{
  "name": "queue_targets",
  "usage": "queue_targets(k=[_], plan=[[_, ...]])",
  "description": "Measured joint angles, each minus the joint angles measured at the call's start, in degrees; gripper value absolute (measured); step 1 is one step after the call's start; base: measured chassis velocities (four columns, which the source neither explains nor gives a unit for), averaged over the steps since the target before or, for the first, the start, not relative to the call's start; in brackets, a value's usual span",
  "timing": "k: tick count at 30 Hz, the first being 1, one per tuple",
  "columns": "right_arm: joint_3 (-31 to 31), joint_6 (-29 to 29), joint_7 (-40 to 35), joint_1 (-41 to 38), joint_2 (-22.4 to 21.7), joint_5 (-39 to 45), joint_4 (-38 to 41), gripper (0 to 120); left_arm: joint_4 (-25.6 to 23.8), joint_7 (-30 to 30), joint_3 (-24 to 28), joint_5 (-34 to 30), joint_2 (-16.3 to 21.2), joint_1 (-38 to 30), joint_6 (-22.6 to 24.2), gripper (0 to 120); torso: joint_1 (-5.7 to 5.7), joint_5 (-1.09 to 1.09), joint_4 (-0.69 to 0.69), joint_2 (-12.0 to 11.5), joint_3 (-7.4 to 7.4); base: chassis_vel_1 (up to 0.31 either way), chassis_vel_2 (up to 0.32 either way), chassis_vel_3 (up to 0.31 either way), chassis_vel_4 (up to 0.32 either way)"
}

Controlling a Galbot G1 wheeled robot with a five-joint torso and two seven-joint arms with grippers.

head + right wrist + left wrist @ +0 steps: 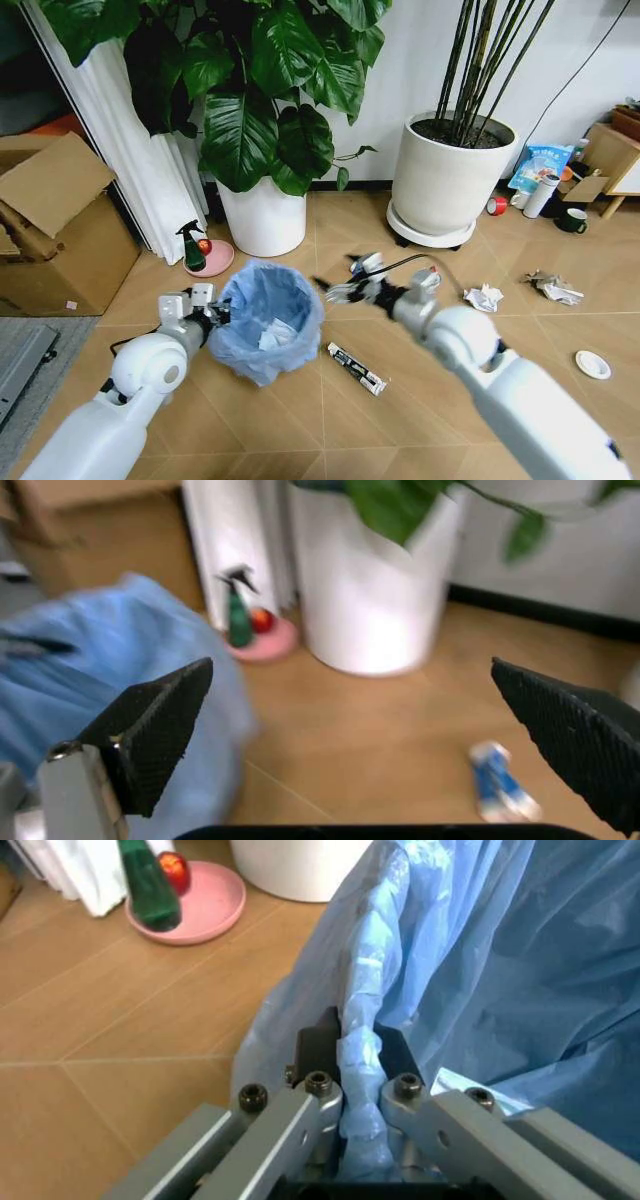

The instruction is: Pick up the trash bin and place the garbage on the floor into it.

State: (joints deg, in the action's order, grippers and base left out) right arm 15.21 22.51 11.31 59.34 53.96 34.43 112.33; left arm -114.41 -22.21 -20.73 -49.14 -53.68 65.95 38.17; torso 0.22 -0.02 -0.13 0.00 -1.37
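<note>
Fingers (318, 1046) of the left gripper (355, 1050) pinch the rim of the small round trash bin (266, 318) lined with crinkly light-blue plastic, held just above the tan tiled floor (300, 420). Right gripper (345, 290), spread wide and empty, hovers beside it.

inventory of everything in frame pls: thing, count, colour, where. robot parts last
trash bin: 1, light-blue bag liner, floor centre, rim clamped by left gripper
paper wads: 2, white, floor on the right, second wad farther right
dark tube wrapper: 1, black and white, floor beside the bin
round lid: 1, white, floor far right
blue-white wrapper: 1, floor near the plant pot
plant pots: 2, white, by the wall, other pot to the right
spray bottle: 1, green, on pink dish
cardboard boxes: brown, left
left gripper: shut on bin rim
right gripper: open, above the floor right of the bin
</note>
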Motion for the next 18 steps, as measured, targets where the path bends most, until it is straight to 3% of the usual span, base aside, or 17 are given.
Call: queue_targets(k=[7,10,12,15,18], plan=[[4.7,-3.3,5.0,8.7,-0.5,-4.5,-6.8,100,-1.2,0.0,-0.7,0.4,0.3,1.5,-0.3,0,0.00,-0.01,-0.01,0.0,0.00,0.000,0.000,0.000,0.000],[3.8,-8.2,9.4,11.6,1.4,-10.3,-15.9,100,-2.2,-0.3,-0.7,0.4,0.4,2.1,-0.3,0,0.00,0.01,-0.02,0.0,0.00,0.000,0.000,0.000,0.000],[3.5,-9.1,10.1,11.6,1.8,-11.3,-17.6,100,-2.4,-0.3,-0.7,0.4,0.4,2.3,-0.4,0,0.00,0.01,-0.01,0.0,0.00,0.000,0.000,0.000,0.000],[0.3,-13.1,12.6,9.8,5.1,-15.6,-28.1,100,-4.0,-0.8,-0.9,0.2,1.0,3.6,-0.6,0,0.00,0.01,0.00,0.0,0.00,0.000,0.000,0.000,0.000],[-1.5,-14.5,13.2,7.6,7.2,-17.2,-32.6,100,-4.8,-1.1,-0.9,0.0,1.4,4.2,-0.7,0,0.00,-0.07,0.00,0.0,-0.01,0.000,0.000,0.000,0.000]])
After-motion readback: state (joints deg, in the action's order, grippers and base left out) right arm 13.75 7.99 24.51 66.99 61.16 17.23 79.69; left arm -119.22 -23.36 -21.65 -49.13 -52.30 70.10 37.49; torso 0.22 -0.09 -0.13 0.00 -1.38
